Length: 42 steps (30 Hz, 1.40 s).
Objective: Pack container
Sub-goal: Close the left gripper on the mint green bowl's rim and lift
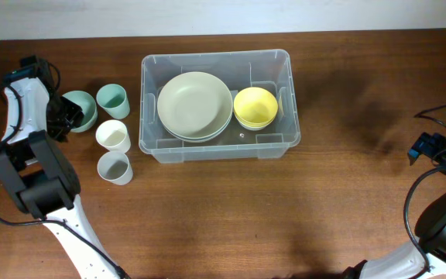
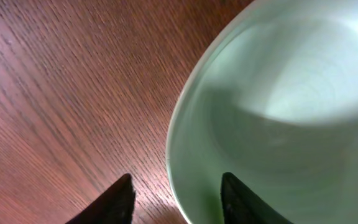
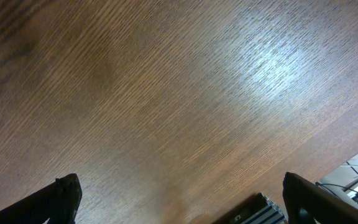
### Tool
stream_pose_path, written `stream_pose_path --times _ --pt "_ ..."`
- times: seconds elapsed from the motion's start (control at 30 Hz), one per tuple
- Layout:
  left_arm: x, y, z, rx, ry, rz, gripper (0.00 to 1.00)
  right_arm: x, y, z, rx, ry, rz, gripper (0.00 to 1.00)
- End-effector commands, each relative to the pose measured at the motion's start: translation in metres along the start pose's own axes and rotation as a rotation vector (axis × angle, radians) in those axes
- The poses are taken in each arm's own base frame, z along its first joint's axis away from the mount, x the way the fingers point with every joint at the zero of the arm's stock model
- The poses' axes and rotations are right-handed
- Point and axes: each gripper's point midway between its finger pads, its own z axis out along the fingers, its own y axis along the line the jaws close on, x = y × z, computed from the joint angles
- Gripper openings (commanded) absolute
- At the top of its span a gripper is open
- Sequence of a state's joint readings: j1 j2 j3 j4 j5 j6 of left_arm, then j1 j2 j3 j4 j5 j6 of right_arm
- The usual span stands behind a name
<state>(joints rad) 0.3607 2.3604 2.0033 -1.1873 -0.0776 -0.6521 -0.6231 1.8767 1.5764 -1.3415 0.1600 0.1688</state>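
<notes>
The clear plastic container (image 1: 215,56) stands at the table's middle back and holds stacked pale green plates (image 1: 194,106) and yellow bowls (image 1: 255,107). A pale green bowl (image 1: 82,108) sits at the far left. My left gripper (image 1: 66,116) is down at its left rim. In the left wrist view this gripper (image 2: 176,186) straddles the bowl's rim (image 2: 278,112): one finger is inside the bowl, the other outside over the table, with a gap to the rim. My right gripper (image 1: 428,146) is at the far right, open (image 3: 182,193) over bare wood.
Three cups stand left of the container: a teal one (image 1: 112,100), a white one (image 1: 113,136) and a grey one (image 1: 115,167). The table's right edge and cables lie near the right arm.
</notes>
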Motion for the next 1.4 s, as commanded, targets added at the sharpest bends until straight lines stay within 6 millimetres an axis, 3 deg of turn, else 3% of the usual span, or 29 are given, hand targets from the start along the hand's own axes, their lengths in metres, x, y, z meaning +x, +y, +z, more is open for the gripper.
stream_pose_path --times 0.0,0.13,0.5,0.67,0.8,1.0,1.37 --pt "0.005 0.007 0.028 -0.037 0.053 -0.011 0.45 -0.003 -0.004 -0.009 0.004 -0.031 0.013 0.99" --pt "0.005 0.013 0.038 -0.052 0.073 -0.019 0.44 -0.003 -0.004 -0.009 0.004 -0.031 0.013 0.99" --pt "0.001 0.017 0.037 -0.049 0.07 -0.034 0.4 -0.003 -0.004 -0.009 0.004 -0.031 0.013 0.99" --pt "-0.002 0.015 0.035 -0.042 0.061 -0.035 0.19 -0.003 -0.004 -0.009 0.004 -0.031 0.013 0.99" --pt "-0.009 0.013 0.029 -0.029 0.043 -0.04 0.11 -0.003 -0.004 -0.009 0.004 -0.031 0.013 0.99" --pt "-0.033 0.022 0.006 -0.004 0.006 -0.082 0.01 -0.003 -0.004 -0.009 0.004 -0.031 0.013 0.99" --pt "-0.082 0.071 -0.068 0.025 -0.083 -0.209 0.0 -0.003 -0.004 -0.009 0.004 -0.031 0.013 0.99"
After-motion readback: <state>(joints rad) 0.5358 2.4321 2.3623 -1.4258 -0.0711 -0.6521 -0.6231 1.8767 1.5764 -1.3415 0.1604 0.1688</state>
